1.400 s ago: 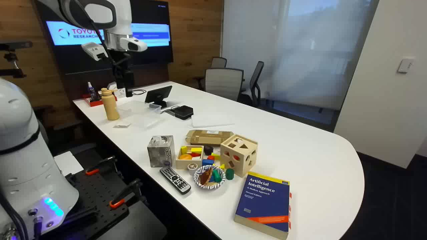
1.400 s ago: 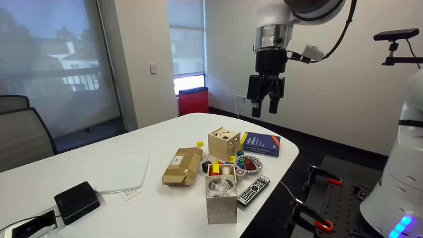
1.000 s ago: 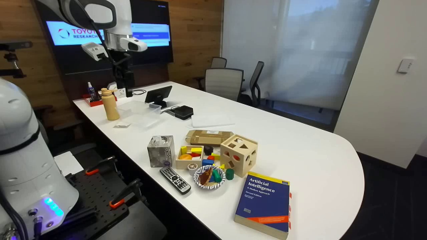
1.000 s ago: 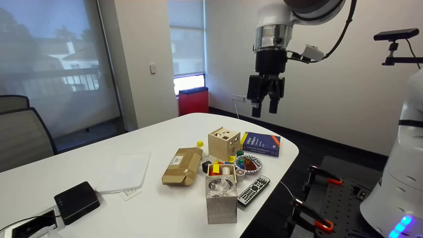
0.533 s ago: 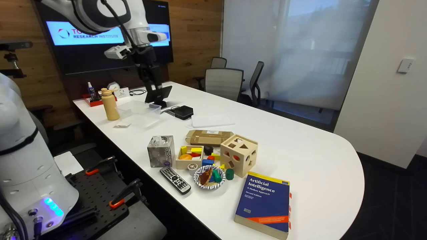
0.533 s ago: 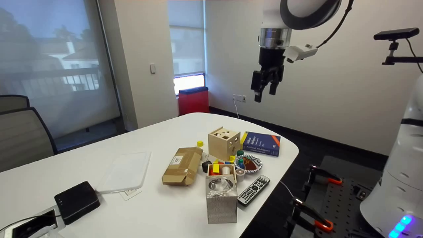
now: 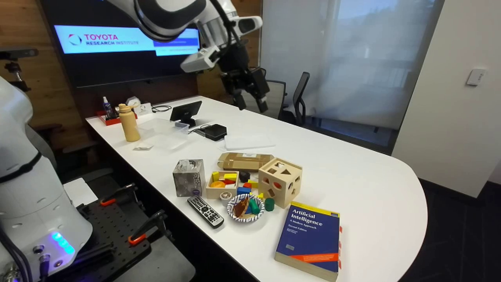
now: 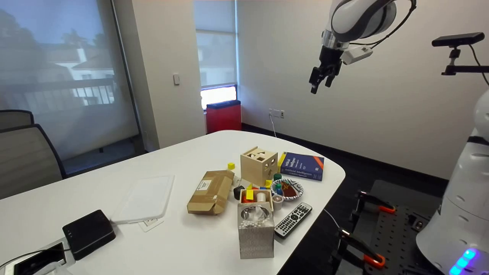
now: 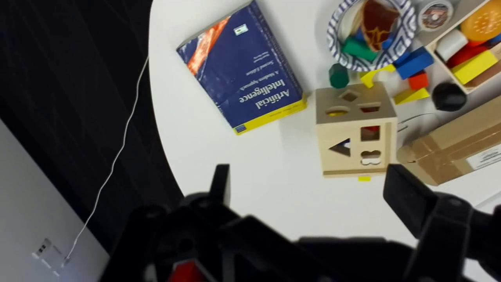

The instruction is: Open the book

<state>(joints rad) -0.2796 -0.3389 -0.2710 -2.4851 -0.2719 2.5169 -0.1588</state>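
Long white table (image 7: 372, 184): objects on it lie as they did half a second ago. Large dark wall screen (image 7: 129, 66): TOYOTA lettering now uncovered; part of it was hidden then. White jointed robot arm (image 8: 350, 18): swung toward the right of the picture in both exterior views; last links slant downward, wrist tilted. Black two-finger gripper (image 7: 251, 105): raised well above the table, angled obliquely down, off vertical; jaws wide apart, tabletop showing between them in the wrist view. Thick dark-blue paperback book (image 7: 309, 239) with yellow and orange-red bands: closed, flat, front cover up, near the table's rounded end, well apart from the gripper. Pale wooden cube box (image 7: 281, 182) with shaped holes: just beside the book's yellow-banded end. Blue-and-white patterned round bowl (image 9: 403, 37): near the box, a green piece (image 9: 358, 49) inside. Slim black-and-silver remote control (image 7: 205, 211): just beside the bowl.
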